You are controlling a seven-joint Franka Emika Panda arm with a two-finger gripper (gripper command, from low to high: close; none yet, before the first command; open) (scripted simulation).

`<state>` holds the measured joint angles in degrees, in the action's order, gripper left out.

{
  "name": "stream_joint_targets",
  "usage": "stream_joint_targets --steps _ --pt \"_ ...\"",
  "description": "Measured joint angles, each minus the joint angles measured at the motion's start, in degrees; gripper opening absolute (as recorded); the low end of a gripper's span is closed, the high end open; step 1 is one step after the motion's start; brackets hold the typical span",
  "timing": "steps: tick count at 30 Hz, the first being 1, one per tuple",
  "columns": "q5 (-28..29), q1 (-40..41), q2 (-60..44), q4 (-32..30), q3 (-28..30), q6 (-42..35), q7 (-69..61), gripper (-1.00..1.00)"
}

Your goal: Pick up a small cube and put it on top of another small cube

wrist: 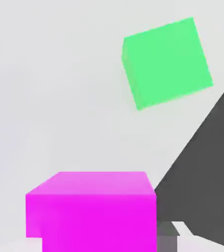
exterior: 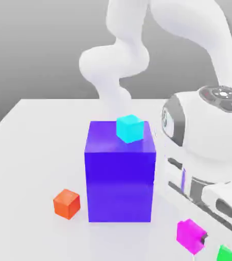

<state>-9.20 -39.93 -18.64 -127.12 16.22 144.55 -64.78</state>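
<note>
Seemingly the pink cube (exterior: 190,235) sat at the table's (exterior: 31,153) near edge, right at the claw (exterior: 204,238) — beside the green cube (wrist: 165,61) — though I couldn't tell whether the claw gripped it.

big blue-violet block (exterior: 120,176) mid-table (exterior: 26,148), cyan cube (exterior: 129,128) on top. orange-red cube (exterior: 67,203) beside it. magenta cube (exterior: 190,235) and green cube (exterior: 230,254) near the arm.
</note>
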Motion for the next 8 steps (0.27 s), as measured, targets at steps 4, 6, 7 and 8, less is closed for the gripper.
stream_joint_targets --steps 4,6,7,8 --pt "-0.64 -2.29 -3.85 1.64 -2.01 2.4 2.96 -1.0" --pt "-2.0 -1.56 -7.1 1.93 -3.18 5.24 2.19 1.0" --pt "-2.0 -1.56 -7.1 1.93 -3.18 5.24 2.19 1.0" --pt "-2.0 -1.56 -7.1 1.93 -3.18 5.24 2.19 1.0"
